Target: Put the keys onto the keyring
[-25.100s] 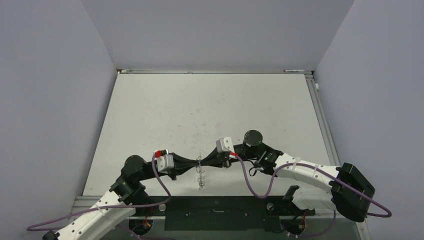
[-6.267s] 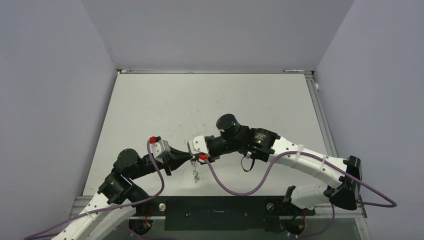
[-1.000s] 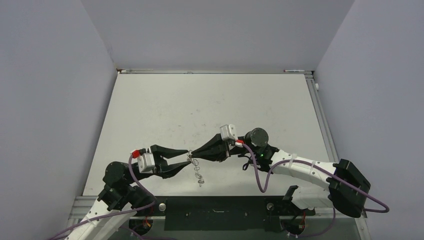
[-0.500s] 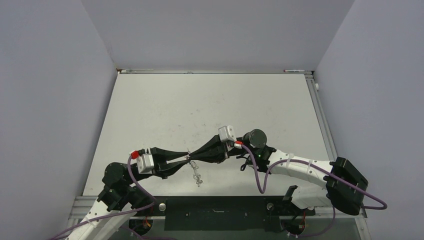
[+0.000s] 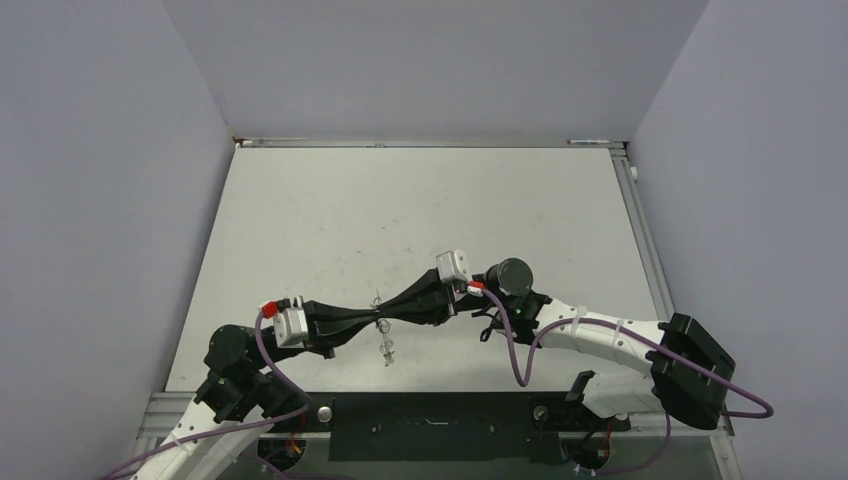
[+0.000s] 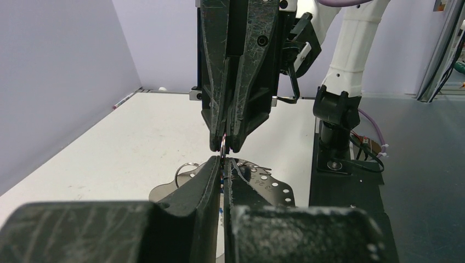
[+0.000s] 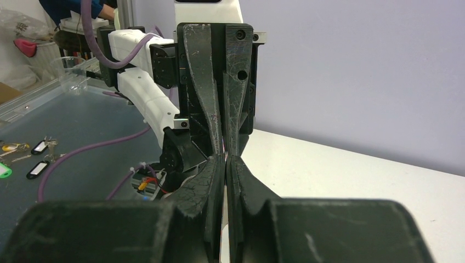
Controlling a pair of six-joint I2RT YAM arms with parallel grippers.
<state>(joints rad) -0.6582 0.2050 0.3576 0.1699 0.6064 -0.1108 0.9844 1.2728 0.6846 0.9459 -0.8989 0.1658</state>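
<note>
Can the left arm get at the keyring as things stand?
Probably yes. The left gripper, shut, sits tip to tip with the right gripper, which pinches the keyring. Its thin wire runs down to the left fingertips, and nothing stands between. Whether the left actually grips it is unclear.

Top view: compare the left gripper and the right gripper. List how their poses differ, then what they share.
The left gripper points right, nearly level across the picture; the right gripper points left, slanting down from upper right. The left gripper's wrist sits lower in the picture than the right gripper's. Both are shut, tip to tip; the keyring dangles below, its wire pinched in the right gripper.
</note>
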